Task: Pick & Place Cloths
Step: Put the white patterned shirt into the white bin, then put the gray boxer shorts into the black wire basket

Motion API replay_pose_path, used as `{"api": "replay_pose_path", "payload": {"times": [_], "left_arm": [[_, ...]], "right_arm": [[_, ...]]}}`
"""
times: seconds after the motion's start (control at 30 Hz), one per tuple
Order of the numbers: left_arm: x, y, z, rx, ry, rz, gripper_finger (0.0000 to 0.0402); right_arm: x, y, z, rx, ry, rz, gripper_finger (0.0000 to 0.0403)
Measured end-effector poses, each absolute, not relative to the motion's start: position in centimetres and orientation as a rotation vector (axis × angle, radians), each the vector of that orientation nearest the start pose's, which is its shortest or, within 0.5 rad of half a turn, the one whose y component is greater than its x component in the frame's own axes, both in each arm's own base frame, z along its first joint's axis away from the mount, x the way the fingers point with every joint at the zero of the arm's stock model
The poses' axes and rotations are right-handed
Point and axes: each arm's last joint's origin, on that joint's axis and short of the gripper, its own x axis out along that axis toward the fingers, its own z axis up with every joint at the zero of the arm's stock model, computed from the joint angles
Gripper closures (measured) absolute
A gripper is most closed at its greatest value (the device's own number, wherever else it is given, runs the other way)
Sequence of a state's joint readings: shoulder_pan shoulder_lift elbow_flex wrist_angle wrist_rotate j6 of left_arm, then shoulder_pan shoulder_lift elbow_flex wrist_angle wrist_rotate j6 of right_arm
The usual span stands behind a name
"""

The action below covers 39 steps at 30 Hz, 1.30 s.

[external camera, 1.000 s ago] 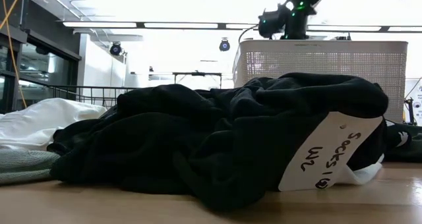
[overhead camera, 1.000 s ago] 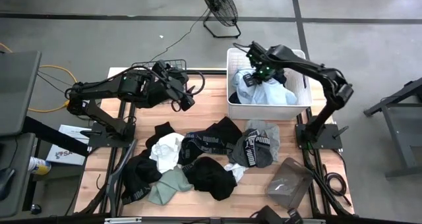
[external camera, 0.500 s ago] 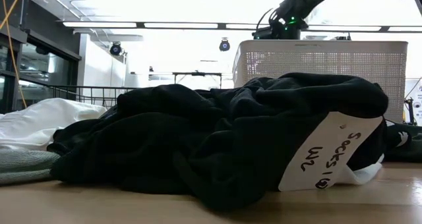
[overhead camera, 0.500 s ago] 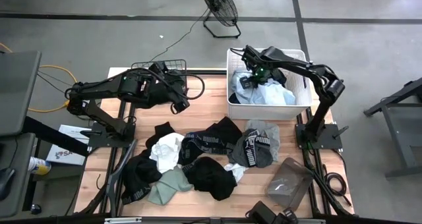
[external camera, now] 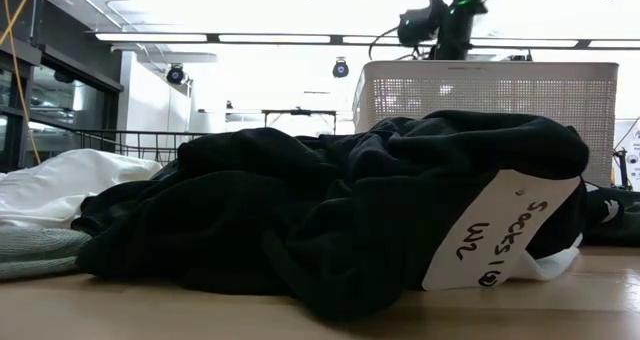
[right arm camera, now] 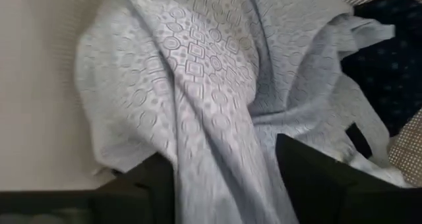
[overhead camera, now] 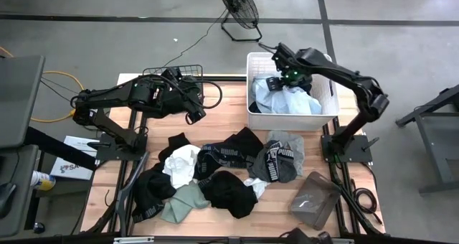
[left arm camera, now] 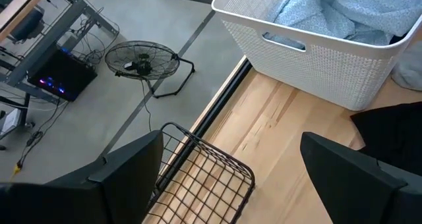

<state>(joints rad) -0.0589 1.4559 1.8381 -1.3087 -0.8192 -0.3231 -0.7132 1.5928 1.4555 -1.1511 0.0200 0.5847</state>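
While hovering over the white basket (overhead camera: 325, 109), right claw (right arm camera: 224, 178) open, empty, pale blue cloth (right arm camera: 198, 85) just below.

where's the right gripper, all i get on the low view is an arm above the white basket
Observer: The right gripper hangs over the white basket, just above a pale blue cloth lying inside it.
Operator: is it holding that
Observer: No. Its wrist view shows the fingers spread wide, with the cloth loose between them.
Operator: and the left one
Observer: The left gripper is open and empty, over bare wood beside the black wire basket.
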Motion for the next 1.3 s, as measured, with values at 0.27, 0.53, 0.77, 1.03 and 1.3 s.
{"api": "replay_pose_path", "payload": {"times": [0.27, 0.53, 0.77, 1.03, 1.3], "left_arm": [[24.8, 0.6, 44.2, 0.101, 0.736, 0.804, 0.005], [24.9, 0.5, 44.2, 0.079, 0.742, 0.787, 0.005], [24.8, 0.5, 44.1, 0.069, 0.743, 0.79, 0.005], [24.8, 0.5, 44.1, 0.068, 0.744, 0.79, 0.005], [24.8, 0.5, 44.1, 0.039, 0.745, 0.773, 0.005]], "right_arm": [[20.0, -17.4, 34.6, 0.934, 0.854, -1.002, 0.0137], [16.6, -12.6, 37.5, 0.95, 0.853, -0.97, 0.0157], [15.7, -7.8, 39.0, 0.936, 0.841, -0.842, 0.0162], [17.0, -2.6, 39.0, 0.938, 0.896, -0.714, 0.0163], [19.6, 2.1, 37.5, 0.929, 0.977, -0.719, 0.0163]]}}
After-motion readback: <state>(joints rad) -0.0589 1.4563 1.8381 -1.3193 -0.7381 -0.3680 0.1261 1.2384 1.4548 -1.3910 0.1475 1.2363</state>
